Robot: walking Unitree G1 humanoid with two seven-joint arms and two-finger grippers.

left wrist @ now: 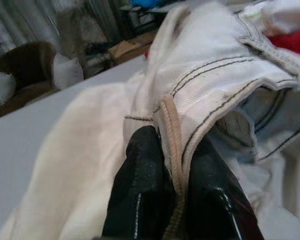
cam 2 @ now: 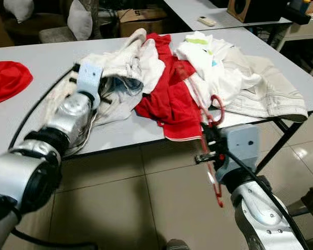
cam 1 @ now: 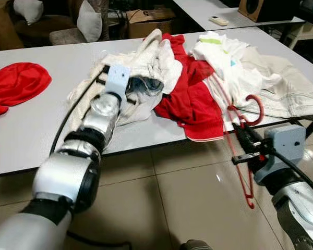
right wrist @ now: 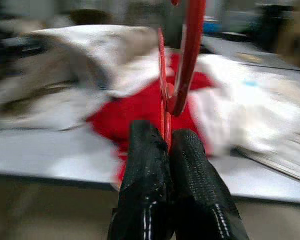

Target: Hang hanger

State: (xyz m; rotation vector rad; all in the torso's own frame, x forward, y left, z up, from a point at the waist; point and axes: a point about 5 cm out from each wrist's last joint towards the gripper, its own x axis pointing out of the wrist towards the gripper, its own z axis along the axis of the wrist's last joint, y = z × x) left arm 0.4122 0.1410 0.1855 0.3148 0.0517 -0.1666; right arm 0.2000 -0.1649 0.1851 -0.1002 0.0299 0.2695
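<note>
The right end effector (cam 1: 246, 139) is pinching a red hanger (cam 1: 240, 136) at its neck, off the table (cam 1: 36, 125) edge. The left end effector (left wrist: 176, 187) is clamping cream trousers (left wrist: 90, 165) by the waistband. The hanger looks light, thin and stiff; the trousers look soft and floppy.

My left arm reaches up the left of the frame, left gripper (left wrist: 172, 165) jaws pinched together. My right arm enters at the lower right, right gripper (right wrist: 166, 145) jaws clamped, its 2 fingers (right wrist: 145, 165) pressed close.
</note>
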